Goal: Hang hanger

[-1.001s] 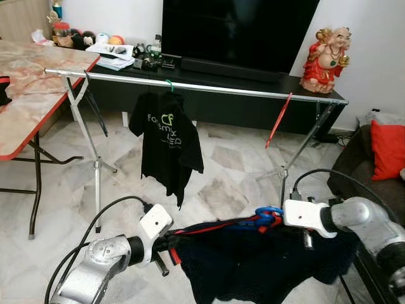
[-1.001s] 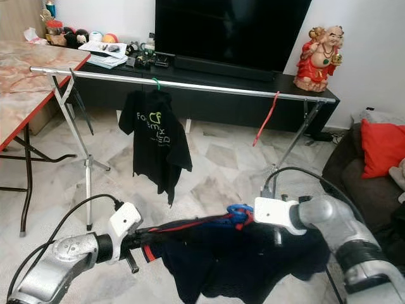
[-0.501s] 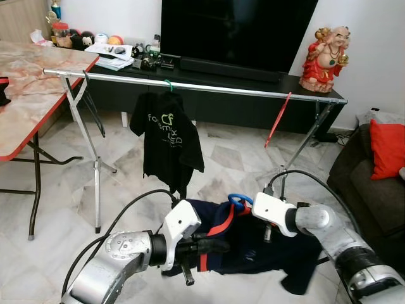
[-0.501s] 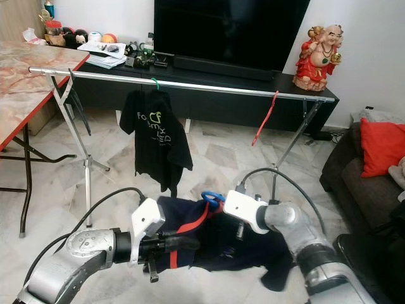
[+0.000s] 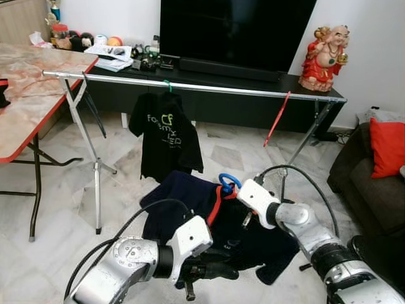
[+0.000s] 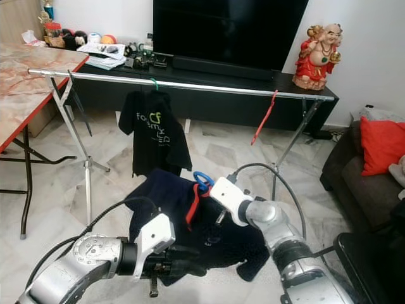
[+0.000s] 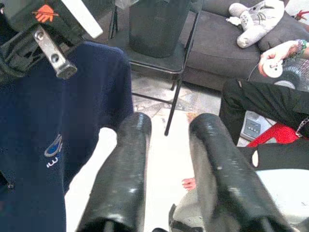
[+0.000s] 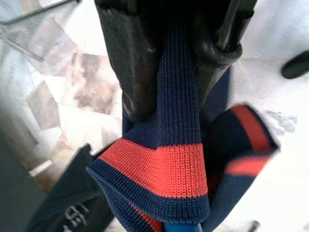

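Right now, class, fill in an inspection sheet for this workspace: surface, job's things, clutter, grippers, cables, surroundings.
Surface: marble floor, bare around the rack's legs.
Job's things: navy shirt on a blue hanger, held up in front of the clothes rail; a black T-shirt and a red hanger hang on the rail.
Clutter: papers and small items on the TV cabinet.
Grippers: right gripper shut on the shirt's collar; left gripper open, beside the shirt.
Cables: black cables loop from both arms.
Surroundings: television, red statue, folding table, sofa with a red cushion.
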